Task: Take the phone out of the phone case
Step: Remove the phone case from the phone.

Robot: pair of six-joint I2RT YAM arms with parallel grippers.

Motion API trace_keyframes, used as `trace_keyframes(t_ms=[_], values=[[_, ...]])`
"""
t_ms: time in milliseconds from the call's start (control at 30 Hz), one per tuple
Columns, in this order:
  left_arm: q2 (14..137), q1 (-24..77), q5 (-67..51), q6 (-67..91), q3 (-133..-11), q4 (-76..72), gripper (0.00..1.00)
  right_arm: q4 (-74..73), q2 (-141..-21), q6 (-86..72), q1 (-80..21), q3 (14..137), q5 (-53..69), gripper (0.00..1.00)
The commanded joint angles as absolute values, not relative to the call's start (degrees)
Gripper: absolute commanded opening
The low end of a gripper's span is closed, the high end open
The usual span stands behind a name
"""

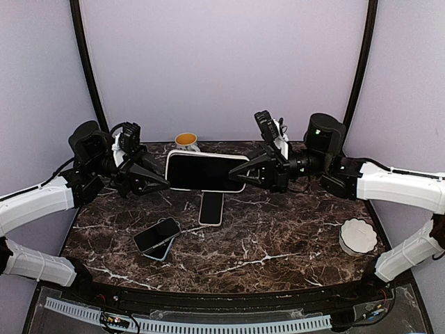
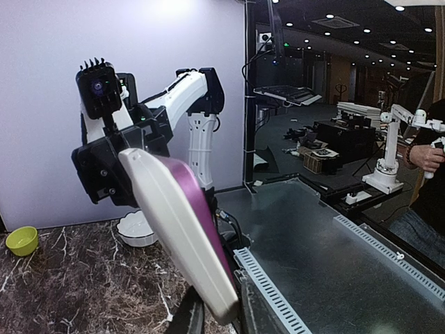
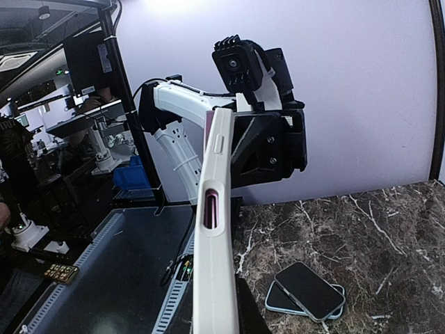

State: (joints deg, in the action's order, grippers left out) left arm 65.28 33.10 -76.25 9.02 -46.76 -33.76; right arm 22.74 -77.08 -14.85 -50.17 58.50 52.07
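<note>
A phone with a dark screen sits in a white case [image 1: 206, 172], held in the air on its long edge above the back of the table. My left gripper [image 1: 161, 182] is shut on its left end and my right gripper [image 1: 243, 174] is shut on its right end. In the left wrist view the white case [image 2: 174, 223] rises from my left gripper [image 2: 215, 316], with the purple phone [image 2: 201, 209] showing along it. In the right wrist view the case [image 3: 215, 278] is edge-on in my right gripper [image 3: 219, 321], and purple shows through a side cutout [image 3: 211, 209].
A bare phone [image 1: 211, 209] lies on the marble table [image 1: 278, 243] under the held one. Two stacked phones [image 1: 157, 237] lie front left, also in the right wrist view [image 3: 306, 291]. A white fluted dish [image 1: 358, 235] stands at the right, and a small bowl [image 1: 185, 140] at the back.
</note>
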Motion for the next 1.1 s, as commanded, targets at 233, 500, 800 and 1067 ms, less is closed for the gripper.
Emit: trace_keyframes(t_ms=[233, 500, 800, 1067], values=[[63.5, 37.0, -77.8, 2.5, -45.9, -30.5, 0.04, 25.8, -78.7, -13.6, -51.0, 61.8, 60.7, 0.0], [63.5, 38.9, -80.3, 0.6, -44.9, -28.6, 0.02, 26.2, -78.9, -11.9, -52.0, 60.0, 64.2, 0.0], [63.1, 40.2, -79.3, -8.6, -44.5, -21.8, 0.0, 19.0, -80.9, -7.3, -53.4, 63.0, 67.0, 0.0], [62.4, 40.3, -76.6, -12.0, -45.2, -17.8, 0.17, 12.1, -79.1, -1.4, -53.7, 63.9, 61.8, 0.0]])
